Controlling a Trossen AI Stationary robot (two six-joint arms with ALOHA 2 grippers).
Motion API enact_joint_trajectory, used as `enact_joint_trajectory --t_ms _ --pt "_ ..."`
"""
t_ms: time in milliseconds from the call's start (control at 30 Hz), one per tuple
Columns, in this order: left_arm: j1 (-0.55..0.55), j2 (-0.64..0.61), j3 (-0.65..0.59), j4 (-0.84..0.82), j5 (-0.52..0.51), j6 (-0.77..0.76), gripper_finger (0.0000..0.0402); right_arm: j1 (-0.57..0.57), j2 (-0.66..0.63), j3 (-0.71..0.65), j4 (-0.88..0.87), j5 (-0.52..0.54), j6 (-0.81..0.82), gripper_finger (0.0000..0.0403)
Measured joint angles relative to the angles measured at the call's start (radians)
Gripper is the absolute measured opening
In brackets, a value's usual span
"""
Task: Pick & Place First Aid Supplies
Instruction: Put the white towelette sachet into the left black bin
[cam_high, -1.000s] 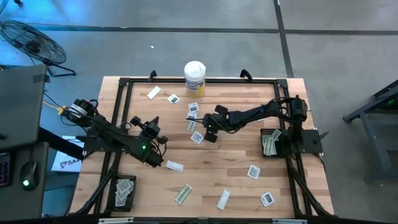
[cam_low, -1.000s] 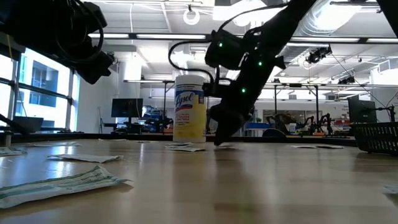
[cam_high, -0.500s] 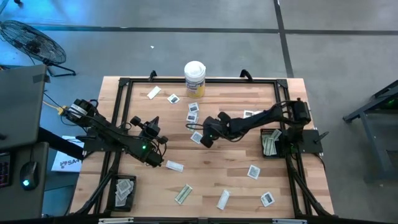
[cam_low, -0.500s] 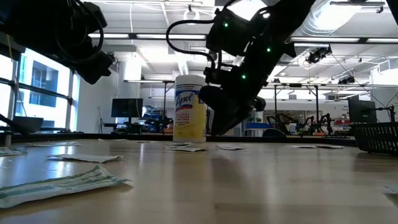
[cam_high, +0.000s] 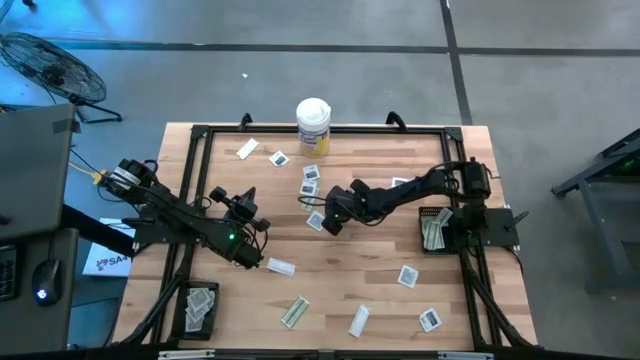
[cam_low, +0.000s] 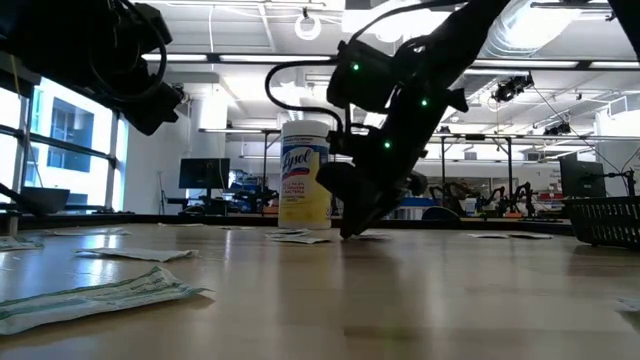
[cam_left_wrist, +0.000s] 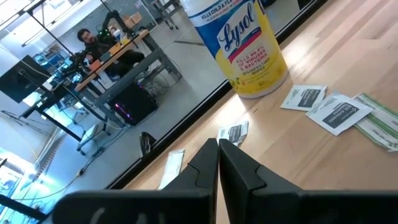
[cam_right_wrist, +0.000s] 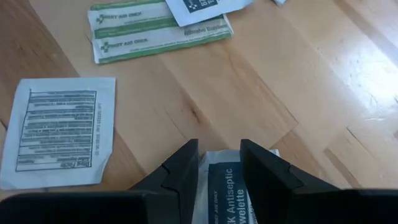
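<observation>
The right gripper is seen low over the middle of the tabletop, its fingers spread apart and set down on either side of a square white sachet. On that sachet a dark blue label with the words "Antiseptic" and "towelette" can be read; it lies flat on the wood and is straddled, not lifted. Just beside it, another square sachet with a block of fine black print is shown, and a pale-green oblong wrapper lies a little farther on.

More packets are scattered across the table: a few near the far edge by a white canister with a yellow label, others along the near edge, such as a green-striped wrapper and a white oblong one. Some are already gathered in a dark basket at the right edge and in a second basket at the near left corner.

The left gripper is held shut, with nothing between its fingers, over the left half of the table.

The surface is pale wooden planks framed by black rails. Beyond it, a bright workshop with desks, monitors and a seated person is visible.
</observation>
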Motion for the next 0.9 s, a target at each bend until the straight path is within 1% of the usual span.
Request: enact_joint_trajectory --t_ms 100,200,333,400,467,500,567,667,767,833,900 --pt "0.0 0.0 0.0 0.003 0.003 0.0 0.0009 -0.007 0.001 0.0 -0.004 -0.022 0.0 0.0111" --pt "0.0 0.0 0.0 0.011 0.016 0.0 0.0009 -0.006 0.001 0.0 -0.004 -0.025 0.0 0.0096" --pt "0.0 0.0 0.0 0.04 0.064 0.032 0.0009 -0.002 0.001 0.0 -0.004 -0.047 0.015 0.0058" --pt "0.0 0.0 -0.001 0.089 0.131 0.117 0.0009 0.003 0.001 0.0 -0.004 -0.053 0.024 0.0033" --pt "0.0 0.0 -0.001 0.174 0.196 0.242 0.0009 0.011 0.0 0.0 0.003 -0.056 0.021 0.001" --pt "0.0 0.0 -0.001 0.226 0.217 0.314 0.0009 0.016 -0.002 0.0 0.009 -0.056 0.017 0.0006" --pt "0.0 0.0 -0.001 0.37 0.261 0.492 0.0009 0.026 -0.009 -0.002 0.018 -0.063 0.018 0.0009" --pt "0.0 0.0 -0.023 0.634 0.327 0.791 0.0009 0.047 -0.027 -0.004 0.035 -0.131 0.007 0.0009" --pt "0.0 0.0 -0.066 0.888 0.444 1.084 0.0009 0.07 -0.061 -0.004 0.058 -0.215 -0.012 0.0002" --pt "0.0 0.0 -0.09 1.01 0.492 1.219 0.001 0.087 -0.083 -0.004 0.078 -0.246 -0.031 0.0005" --pt "-0.001 0.0 -0.1 1.091 0.523 1.312 0.001 0.107 -0.101 -0.004 0.097 -0.27 -0.058 0.0003"
